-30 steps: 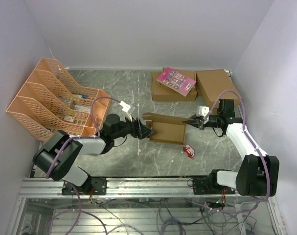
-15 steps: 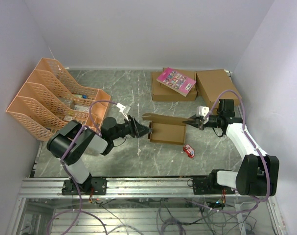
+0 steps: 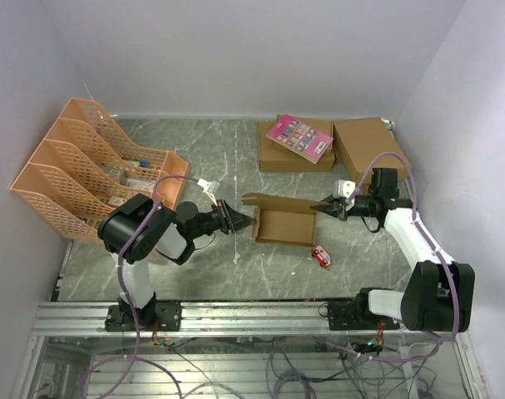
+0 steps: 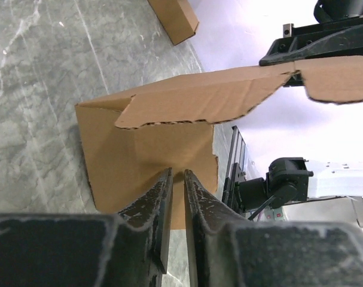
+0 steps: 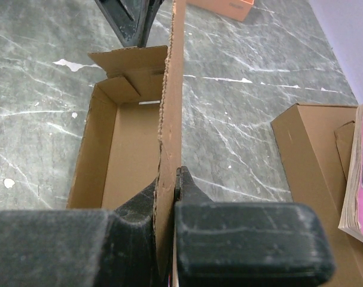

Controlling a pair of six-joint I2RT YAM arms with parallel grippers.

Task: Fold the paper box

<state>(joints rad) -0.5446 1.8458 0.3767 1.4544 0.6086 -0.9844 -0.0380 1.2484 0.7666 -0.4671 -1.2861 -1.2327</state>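
Two sets of jaws | right gripper [image 5: 168, 175]: we see it pinching the paper box's [image 3: 284, 226] raised lid | left gripper [image 4: 177, 173]: a slit apart, tips at its end wall | box open on the table [image 3: 219, 166] between the arms.

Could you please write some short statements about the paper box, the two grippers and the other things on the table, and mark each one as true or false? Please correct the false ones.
1. The right gripper clamps a raised flap of the paper box. True.
2. The pink booklet lies inside the paper box. False: it lies on a larger brown box at the far side of the table.
3. A small red object lies on the table beside the paper box. True.
4. The orange file rack stands on the right arm's side. False: it stands on the left arm's side.
5. The left gripper also holds the raised flap. False: it points at the box's end wall, below the flap, gripping nothing.
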